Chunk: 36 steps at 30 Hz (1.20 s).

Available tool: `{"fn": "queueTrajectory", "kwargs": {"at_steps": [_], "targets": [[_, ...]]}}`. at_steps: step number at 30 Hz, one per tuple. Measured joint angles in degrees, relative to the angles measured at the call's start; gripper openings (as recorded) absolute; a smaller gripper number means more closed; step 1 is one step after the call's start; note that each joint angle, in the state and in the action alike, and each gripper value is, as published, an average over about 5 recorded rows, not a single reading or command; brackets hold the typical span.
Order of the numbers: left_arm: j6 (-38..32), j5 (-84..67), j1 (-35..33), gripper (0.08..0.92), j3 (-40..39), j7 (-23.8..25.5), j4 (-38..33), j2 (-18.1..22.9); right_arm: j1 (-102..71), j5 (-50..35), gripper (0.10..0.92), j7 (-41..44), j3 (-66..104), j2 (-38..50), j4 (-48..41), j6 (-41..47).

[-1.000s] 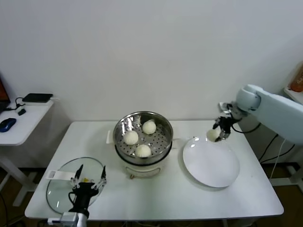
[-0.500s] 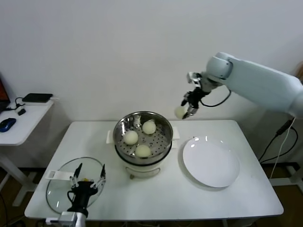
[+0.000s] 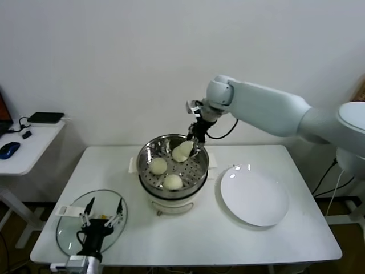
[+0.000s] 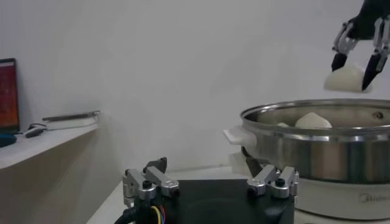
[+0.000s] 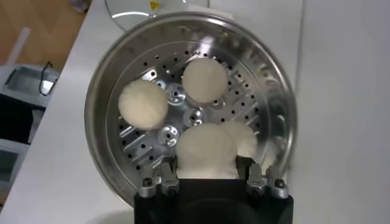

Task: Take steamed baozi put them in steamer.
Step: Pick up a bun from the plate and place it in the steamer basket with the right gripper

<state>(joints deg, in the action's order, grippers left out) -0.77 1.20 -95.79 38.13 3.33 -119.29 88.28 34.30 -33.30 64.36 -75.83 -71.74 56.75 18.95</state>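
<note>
The steamer [image 3: 171, 149], a shiny round perforated steel basket on a white pot base, stood at the centre of the head view. Three smooth off-white baozi lay on its floor, at left [image 3: 158, 165], front [image 3: 173, 181] and rear, the rear one largely hidden. A fourth baozi [image 3: 183, 152] hung just above the basket's rear right, clamped in the right gripper [image 3: 193, 144].

Four steamed baozi [image 5: 205, 151]: three in the steamer [image 3: 145, 157], one held above it. One steamer. One white plate [image 3: 254, 197] near the counter's right edge. One glass lid [image 3: 67, 228] at its front left corner. Two robot arms.
</note>
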Motion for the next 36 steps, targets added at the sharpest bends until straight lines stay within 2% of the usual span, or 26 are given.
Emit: {"fn": "queueTrajectory", "kwargs": {"at_steps": [36], "targets": [[-0.1, -0.2, 0.2, 0.823, 0.2, 0.0, 0.7, -0.1, -7.3, 4.3, 0.652, 0.7, 0.2, -1.6, -2.2, -1.1]]}}
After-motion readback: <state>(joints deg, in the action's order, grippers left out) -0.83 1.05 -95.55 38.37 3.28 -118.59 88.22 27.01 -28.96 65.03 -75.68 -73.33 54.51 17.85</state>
